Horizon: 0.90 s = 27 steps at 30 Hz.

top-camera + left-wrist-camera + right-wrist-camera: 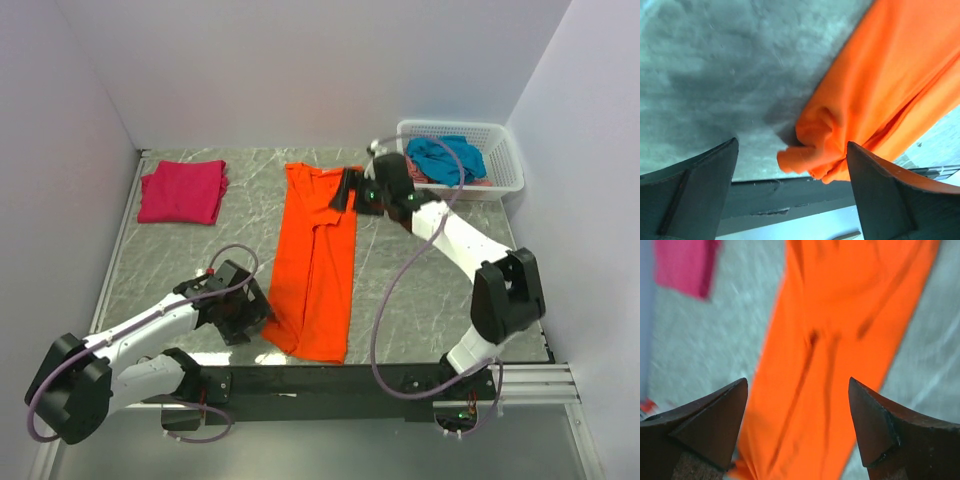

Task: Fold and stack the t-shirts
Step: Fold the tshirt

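Note:
The orange t-shirt point(318, 260) lies folded lengthwise in a long strip down the table's middle. My left gripper point(256, 312) is open beside its near left corner, which is bunched up point(812, 145) between the jaws without being held. My right gripper point(345, 192) is open and hovers over the shirt's far end; the orange cloth point(840, 340) fills its wrist view. The magenta-pink t-shirt point(182, 191) lies folded at the far left and shows in the right wrist view point(685, 265). The teal-blue t-shirt point(447, 158) lies crumpled in the basket.
A white lattice basket point(505, 160) stands at the far right corner with something red under the teal shirt. The black rail at the table's near edge point(790, 192) lies just beyond the shirt's bunched corner. Grey walls close in the left, back and right.

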Tool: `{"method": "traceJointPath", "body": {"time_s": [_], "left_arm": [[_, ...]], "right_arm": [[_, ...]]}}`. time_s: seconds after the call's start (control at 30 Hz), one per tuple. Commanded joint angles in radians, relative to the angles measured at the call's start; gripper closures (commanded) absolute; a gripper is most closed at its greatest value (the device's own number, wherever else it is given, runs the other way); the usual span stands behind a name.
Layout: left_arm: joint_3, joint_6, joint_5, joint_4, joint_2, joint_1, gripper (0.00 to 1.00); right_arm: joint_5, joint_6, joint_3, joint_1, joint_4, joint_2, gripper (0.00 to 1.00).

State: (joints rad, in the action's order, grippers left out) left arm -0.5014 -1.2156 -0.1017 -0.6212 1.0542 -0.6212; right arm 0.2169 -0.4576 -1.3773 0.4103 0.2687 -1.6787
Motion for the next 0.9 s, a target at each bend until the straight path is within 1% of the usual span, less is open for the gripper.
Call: {"method": "traceJointPath", "body": {"time_s": [0.0, 0.03, 0.13, 0.17, 0.2, 0.23, 0.33, 0.37, 0.47, 0.63, 0.7, 0.77, 0.8, 0.87], "left_arm": [[0.030, 0.063, -0.044, 0.072, 0.000, 0.034, 0.08], [0.040, 0.076, -0.058, 0.089, 0.016, 0.038, 0.16], [0.070, 0.109, -0.144, 0.172, 0.055, 0.041, 0.32], [0.076, 0.122, -0.164, 0.188, 0.078, 0.041, 0.44], [0.090, 0.139, -0.206, 0.224, 0.085, 0.041, 0.47], [0.098, 0.143, -0.223, 0.235, 0.093, 0.041, 0.55], [0.121, 0.153, -0.240, 0.230, 0.090, 0.043, 0.64], [0.129, 0.153, -0.233, 0.216, 0.083, 0.041, 0.65], [0.141, 0.140, -0.198, 0.160, 0.069, 0.043, 0.65], [0.144, 0.123, -0.136, 0.092, 0.053, 0.041, 0.64], [0.149, 0.120, -0.133, 0.086, 0.052, 0.041, 0.64], [0.155, 0.120, -0.138, 0.083, 0.050, 0.041, 0.64], [0.158, 0.120, -0.139, 0.086, 0.050, 0.041, 0.65], [0.173, 0.114, -0.159, 0.097, 0.046, 0.041, 0.70]], "right_arm": [[-0.057, -0.046, 0.210, 0.034, -0.083, 0.103, 0.13], [-0.089, -0.061, 0.239, 0.059, -0.069, 0.123, 0.13], [-0.152, -0.084, 0.328, 0.091, -0.037, 0.195, 0.13], [-0.159, -0.085, 0.368, 0.094, -0.034, 0.214, 0.13], [-0.159, -0.088, 0.386, 0.094, -0.029, 0.247, 0.13], [-0.160, -0.089, 0.402, 0.096, -0.008, 0.261, 0.13], [-0.151, -0.087, 0.454, 0.099, 0.032, 0.310, 0.13], [-0.157, -0.089, 0.480, 0.108, 0.040, 0.321, 0.13], [-0.152, -0.102, 0.530, 0.134, 0.070, 0.365, 0.13], [-0.067, -0.121, 0.651, 0.196, 0.067, 0.431, 0.13], [-0.039, -0.134, 0.685, 0.225, 0.061, 0.451, 0.13], [-0.025, -0.144, 0.722, 0.280, 0.069, 0.470, 0.13], [-0.025, -0.151, 0.734, 0.297, 0.073, 0.490, 0.14], [-0.024, -0.154, 0.760, 0.352, 0.090, 0.523, 0.15]]}}
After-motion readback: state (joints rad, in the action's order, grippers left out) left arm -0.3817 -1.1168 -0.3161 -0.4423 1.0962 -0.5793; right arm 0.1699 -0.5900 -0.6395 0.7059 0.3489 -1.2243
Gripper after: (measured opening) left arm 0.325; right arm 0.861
